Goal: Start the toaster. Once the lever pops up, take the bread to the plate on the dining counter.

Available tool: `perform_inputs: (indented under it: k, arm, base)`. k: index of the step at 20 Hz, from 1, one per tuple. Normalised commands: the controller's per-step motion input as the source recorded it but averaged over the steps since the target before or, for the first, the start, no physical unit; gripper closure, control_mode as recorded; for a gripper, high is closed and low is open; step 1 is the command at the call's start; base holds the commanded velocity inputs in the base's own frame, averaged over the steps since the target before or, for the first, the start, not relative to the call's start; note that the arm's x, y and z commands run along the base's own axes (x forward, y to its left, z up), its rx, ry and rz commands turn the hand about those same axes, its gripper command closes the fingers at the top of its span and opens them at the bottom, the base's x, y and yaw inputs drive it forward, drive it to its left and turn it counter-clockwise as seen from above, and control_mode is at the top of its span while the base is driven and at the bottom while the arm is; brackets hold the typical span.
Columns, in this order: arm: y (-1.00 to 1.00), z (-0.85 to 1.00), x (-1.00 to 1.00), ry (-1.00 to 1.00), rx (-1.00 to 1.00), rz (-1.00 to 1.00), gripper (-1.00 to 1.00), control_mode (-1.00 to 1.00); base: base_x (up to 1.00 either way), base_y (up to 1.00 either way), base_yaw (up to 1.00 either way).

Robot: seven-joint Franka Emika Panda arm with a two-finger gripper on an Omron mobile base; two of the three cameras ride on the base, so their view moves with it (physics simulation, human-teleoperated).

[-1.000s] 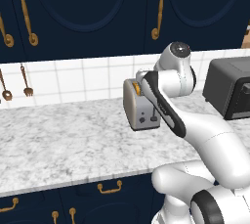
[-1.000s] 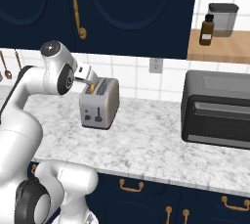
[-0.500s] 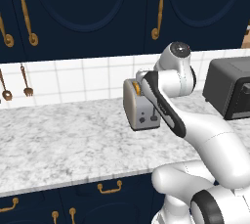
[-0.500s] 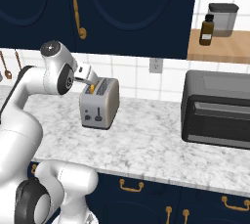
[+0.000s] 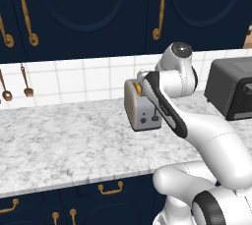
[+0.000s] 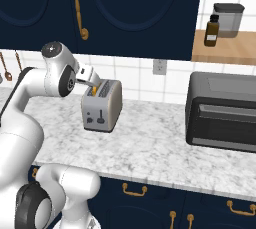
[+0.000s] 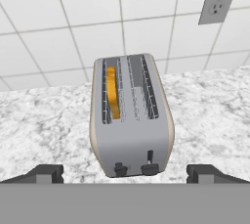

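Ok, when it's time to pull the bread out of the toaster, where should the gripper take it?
Probably by its top edge, from straight above. The bread stands on edge in one slot of the toaster, so just that crust is exposed. The open gripper should straddle the slice's thin faces.

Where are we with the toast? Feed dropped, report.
Claw open, holding nothing, above the toaster. Bread sits in one slot. Lever untouched. Path clear.

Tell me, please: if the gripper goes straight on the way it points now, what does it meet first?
Probably the toaster, near its top and front face; the open gripper looks down on it. Depth is unclear.
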Motion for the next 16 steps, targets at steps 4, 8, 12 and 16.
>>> perform_inputs:
  k: [4, 8, 12, 16]
  arm:
    - [0.0, 0.0, 0.0, 0.0, 0.0, 0.0, -1.0, -1.0]
    - [0.0, 0.0, 0.0, 0.0, 0.0, 0.0, -1.0, -1.0]
    - [0.0, 0.0, 0.0, 0.0, 0.0, 0.0, -1.0, -1.0]
    - [0.0, 0.0, 0.0, 0.0, 0.0, 0.0, -1.0, -1.0]
  base:
    - [0.0, 0.0, 0.0]
    - [0.0, 0.0, 0.0]
    - [0.0, 0.0, 0.0]
    - [0.0, 0.0, 0.0]
